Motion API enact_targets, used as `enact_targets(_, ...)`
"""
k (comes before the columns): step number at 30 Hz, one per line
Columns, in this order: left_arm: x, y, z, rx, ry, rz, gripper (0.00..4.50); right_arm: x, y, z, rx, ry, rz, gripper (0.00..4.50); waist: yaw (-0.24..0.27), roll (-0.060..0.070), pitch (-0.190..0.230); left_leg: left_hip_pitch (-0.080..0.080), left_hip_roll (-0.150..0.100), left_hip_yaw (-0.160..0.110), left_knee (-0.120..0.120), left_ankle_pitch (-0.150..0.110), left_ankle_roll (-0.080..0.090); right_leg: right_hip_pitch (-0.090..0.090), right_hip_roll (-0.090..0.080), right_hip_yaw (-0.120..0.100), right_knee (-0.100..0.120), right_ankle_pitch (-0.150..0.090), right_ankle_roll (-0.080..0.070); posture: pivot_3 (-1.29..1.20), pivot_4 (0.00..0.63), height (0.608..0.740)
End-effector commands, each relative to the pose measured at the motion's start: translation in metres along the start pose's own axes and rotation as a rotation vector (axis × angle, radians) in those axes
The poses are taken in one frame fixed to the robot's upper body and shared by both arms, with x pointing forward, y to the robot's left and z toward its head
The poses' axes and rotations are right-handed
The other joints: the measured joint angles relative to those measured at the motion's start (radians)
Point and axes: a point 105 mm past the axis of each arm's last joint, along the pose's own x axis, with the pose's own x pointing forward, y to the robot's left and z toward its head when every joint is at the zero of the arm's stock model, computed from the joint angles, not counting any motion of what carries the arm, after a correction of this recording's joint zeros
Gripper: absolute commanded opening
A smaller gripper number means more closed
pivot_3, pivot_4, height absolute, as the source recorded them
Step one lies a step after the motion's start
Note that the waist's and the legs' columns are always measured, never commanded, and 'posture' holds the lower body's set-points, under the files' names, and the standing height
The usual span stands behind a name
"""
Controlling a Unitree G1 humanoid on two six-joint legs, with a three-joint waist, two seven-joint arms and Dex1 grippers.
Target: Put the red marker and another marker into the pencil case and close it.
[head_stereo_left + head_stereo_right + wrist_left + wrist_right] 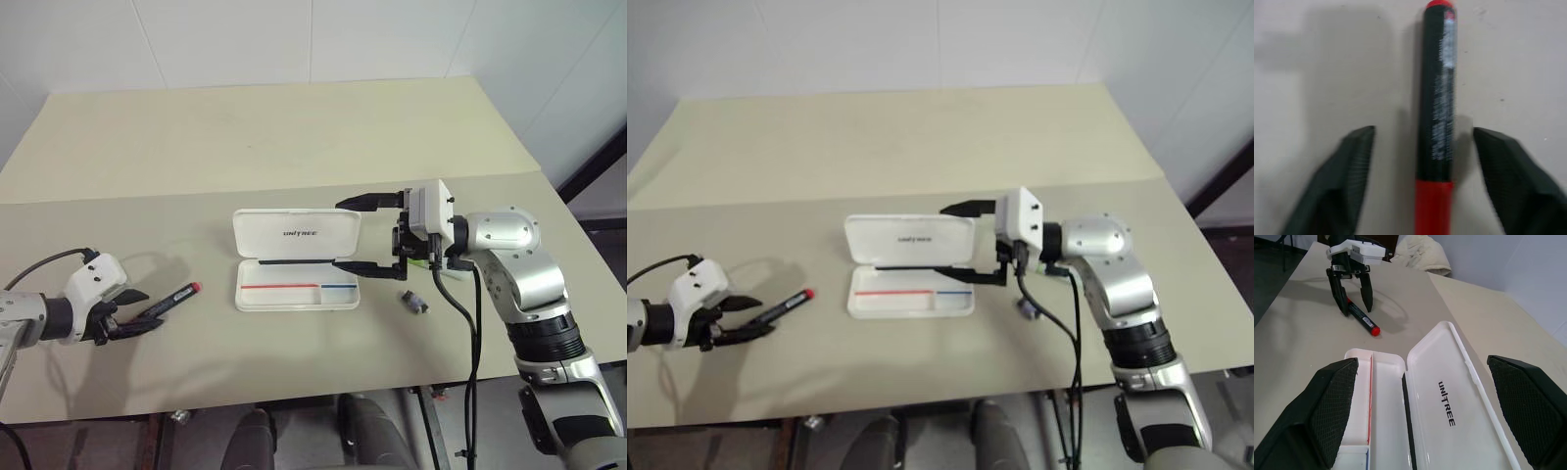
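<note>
Now the left pincer (137,318) stood apart astride the red marker (174,298) (light, stiff, probably slick): mid-barrel looked the best hold.

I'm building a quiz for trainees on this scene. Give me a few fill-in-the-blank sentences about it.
1. The pencil case lies ____ on the table.
2. The left gripper straddles the ____ marker.
3. The lid bears the word ____.
4. The right gripper hovers with its fingers ____.

Missing words: open; red; UNITREE; open
</note>
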Motion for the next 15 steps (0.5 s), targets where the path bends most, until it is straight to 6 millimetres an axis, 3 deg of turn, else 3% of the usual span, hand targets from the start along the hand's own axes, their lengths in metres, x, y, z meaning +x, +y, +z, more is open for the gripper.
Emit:
enact_targets(1,-0.006,0.005,0.003,0.026,0.020,0.024,1.92,-0.007,-0.004,0.012,-0.049,-0.018,-0.035,4.50,0.001,0.000,0.000,0.000,0.000,0.000,0.000,0.000,0.000,0.000,0.000,0.000,0.000,0.000,0.000,0.00,0.150,0.740)
enact_targets(5,-0.007,0.005,0.001,0.029,0.040,0.026,0.60,-0.009,-0.005,0.011,-0.049,-0.015,-0.045,4.50,0.002,0.000,0.000,0.000,0.000,0.000,0.000,0.000,0.000,0.000,0.000,0.000,0.001,-0.001,-0.001,0.00,0.150,0.740)
enact_targets(9,-0.009,0.004,0.008,0.041,0.015,0.021,0.55,-0.011,-0.006,0.008,-0.047,-0.008,-0.051,4.50,0.001,0.000,0.000,0.000,0.000,0.000,0.000,0.000,0.000,0.000,0.000,0.000,0.001,-0.001,-0.001,0.00,0.150,0.740)
enact_targets(15,-0.019,-0.010,0.044,0.137,-0.111,-0.074,0.55,-0.019,-0.012,-0.003,-0.040,0.025,-0.092,4.50,0.003,0.000,0.000,0.000,0.000,0.000,0.000,0.000,0.000,0.000,0.000,0.000,0.001,-0.001,-0.001,0.00,0.150,0.740)
